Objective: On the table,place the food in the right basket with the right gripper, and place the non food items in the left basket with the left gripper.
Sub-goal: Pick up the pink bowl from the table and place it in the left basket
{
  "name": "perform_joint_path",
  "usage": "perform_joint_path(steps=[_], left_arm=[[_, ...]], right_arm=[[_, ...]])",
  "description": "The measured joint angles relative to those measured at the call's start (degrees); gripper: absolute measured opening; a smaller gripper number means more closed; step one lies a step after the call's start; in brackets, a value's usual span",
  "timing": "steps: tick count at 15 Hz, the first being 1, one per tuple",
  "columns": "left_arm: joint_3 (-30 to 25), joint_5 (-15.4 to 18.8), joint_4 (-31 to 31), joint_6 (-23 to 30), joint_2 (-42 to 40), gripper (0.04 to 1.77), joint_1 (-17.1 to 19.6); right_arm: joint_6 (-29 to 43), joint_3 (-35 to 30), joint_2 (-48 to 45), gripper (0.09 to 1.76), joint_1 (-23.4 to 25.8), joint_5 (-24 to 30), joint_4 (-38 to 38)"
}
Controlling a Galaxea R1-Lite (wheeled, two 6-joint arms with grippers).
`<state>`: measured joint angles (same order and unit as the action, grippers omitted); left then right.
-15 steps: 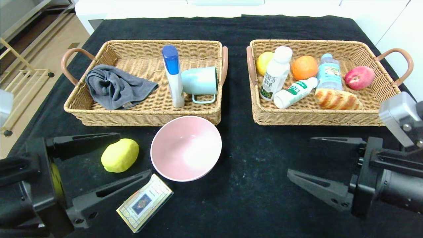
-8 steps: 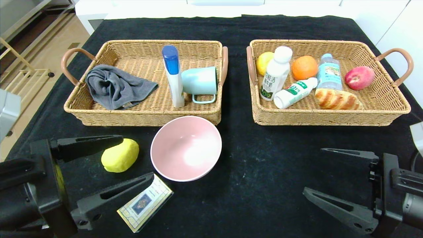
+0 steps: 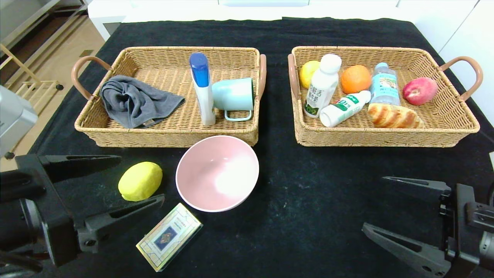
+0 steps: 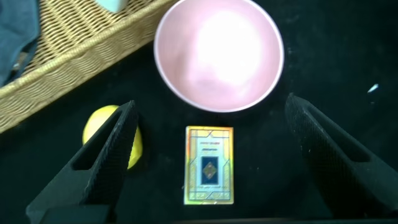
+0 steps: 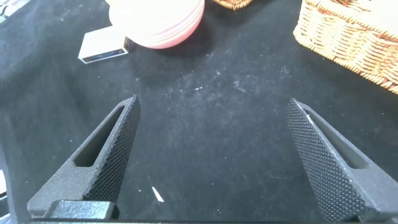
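A: Our left gripper (image 3: 135, 181) hangs low over the near left of the black table (image 3: 301, 193), jaws spread wide with nothing between them. In the left wrist view the card box (image 4: 210, 165) lies flat, centred in the gap between the fingers, with the lemon (image 4: 117, 135) just beside one finger.

B: And our right gripper (image 3: 374, 204)?

A: Also wide open and empty, over bare cloth at the near right, well apart from anything loose.

B: So what remains on the table?

A: Three things in front of the left basket (image 3: 170, 135): the lemon, the pink bowl (image 3: 217, 173) against the basket's front wall, and the card box just nearer than the bowl. The right basket (image 3: 386, 135) already holds fruit, bottles and bread.

B: How would we take the card box?

A: We judge it light and stiff, with a glossy wrap that may slip. It lies low, so we would pinch across its narrow width, fingers nearly touching the cloth.

B: The lemon?

A: Firm and rounded; it could roll if a finger nudges it. That one is for the left gripper.
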<state>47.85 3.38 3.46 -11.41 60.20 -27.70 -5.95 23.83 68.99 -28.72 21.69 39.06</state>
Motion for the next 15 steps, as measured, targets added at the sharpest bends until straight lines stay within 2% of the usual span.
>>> perform_joint_path(steps=[3, 5, 6, 10, 15], left_arm=[[7.4, -4.9, 7.1, 1.2, 2.8, 1.72, -0.1], [13.2, -11.4, 12.9, 4.6, 6.1, 1.72, -1.9], [15.8, -13.6, 15.6, 7.1, 8.1, 1.72, -3.3], [23.3, -16.9, 20.0, 15.9, 17.3, 1.72, -6.4], [22.5, -17.6, 19.2, 17.0, 23.0, 1.72, -7.3]], right_arm=[[-0.1, 0.0, -0.6, 1.7, 0.4, 0.0, 0.0], [-0.1, 0.1, -1.4, 1.7, 0.5, 0.0, 0.0], [-0.1, 0.2, -1.7, 1.7, 0.5, 0.0, -0.1], [-0.2, 0.3, -2.3, 1.7, 0.7, 0.0, 0.0], [-0.1, 0.2, -3.1, 1.7, 0.6, 0.1, -0.1]])
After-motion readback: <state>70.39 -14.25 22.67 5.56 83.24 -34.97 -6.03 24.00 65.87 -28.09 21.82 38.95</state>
